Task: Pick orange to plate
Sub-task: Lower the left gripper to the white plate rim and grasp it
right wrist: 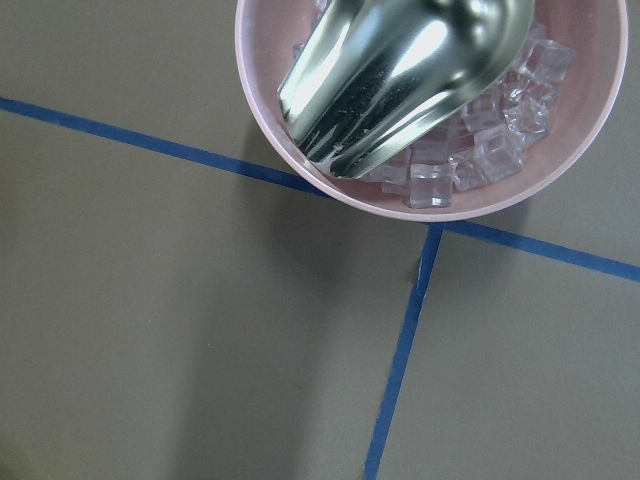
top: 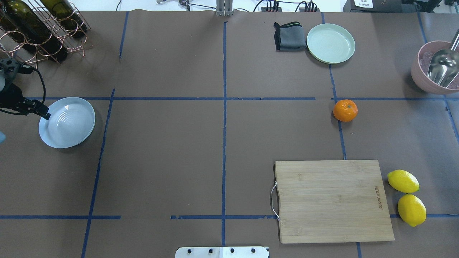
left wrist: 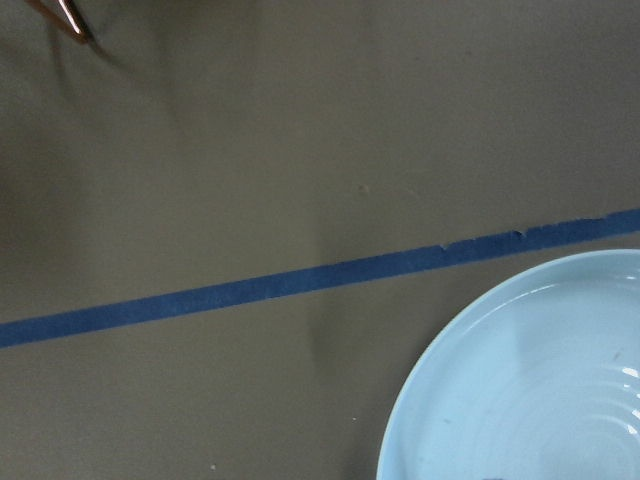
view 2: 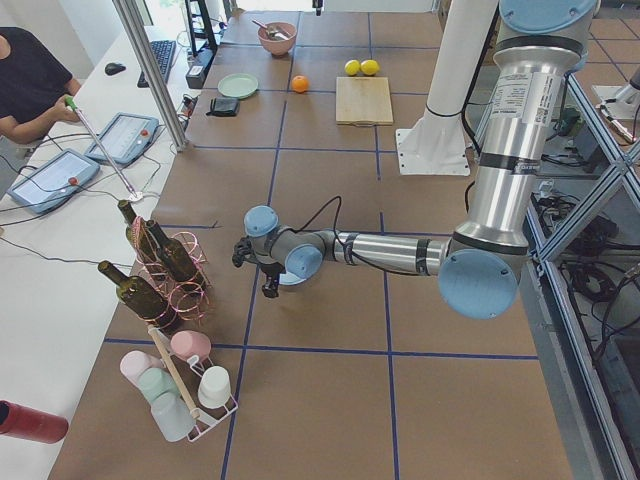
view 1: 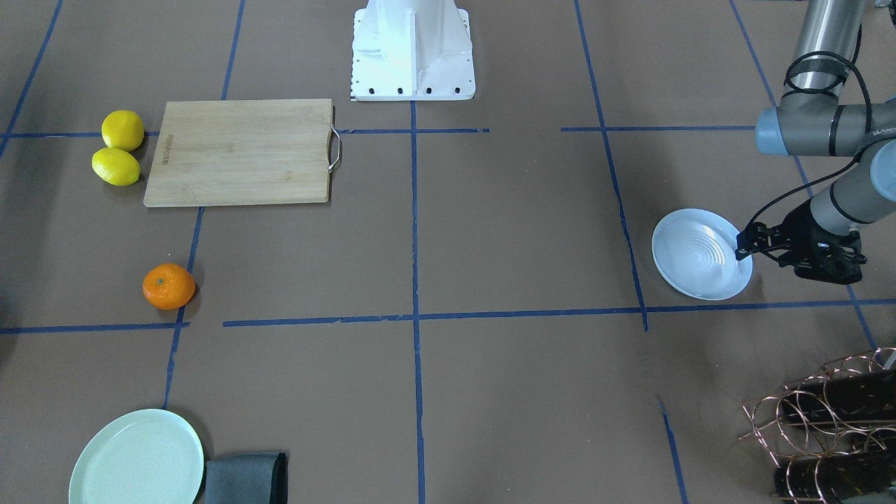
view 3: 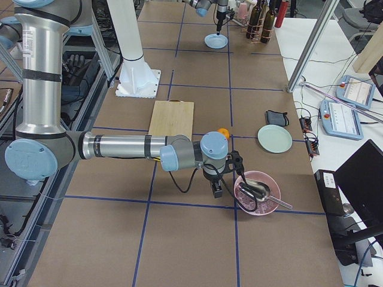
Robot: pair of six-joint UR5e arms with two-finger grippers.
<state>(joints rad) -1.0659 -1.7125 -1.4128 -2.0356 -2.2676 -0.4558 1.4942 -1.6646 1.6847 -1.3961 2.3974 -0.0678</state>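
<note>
Though the left tool [view 1: 743,246] has its dark fingertips right at the rim of the plate [view 1: 693,259], on the side toward the desk's end, I cannot tell whether they pinch that rim or only touch it. The left wrist view shows just a curved part of the plate and a strip of blue tape [left wrist: 300,285], no fingers. The plate lies on the brown desk [view 1: 518,231] on the robot's left side, near a copper wire rack [top: 43,34] holding dark bottles [top: 62,14].

The right tool [view 3: 216,189] appears only in the side view from the robot's right, pointing down just beside a pink bowl [view 3: 257,209]; it is open. Its wrist camera looks onto that bowl, which holds ice cubes [right wrist: 500,140] and a metal scoop [right wrist: 400,80].

The orange [view 1: 169,286] sits by itself on the desk on the robot's right side, at a blue tape line, well apart from the plate. It lies between a wooden cutting board [view 1: 241,152] and a mint-green plate [view 1: 136,458] with a folded grey cloth [view 1: 245,479] beside it. Two lemons [view 1: 116,166] rest close together just past the board's outer end.
</note>
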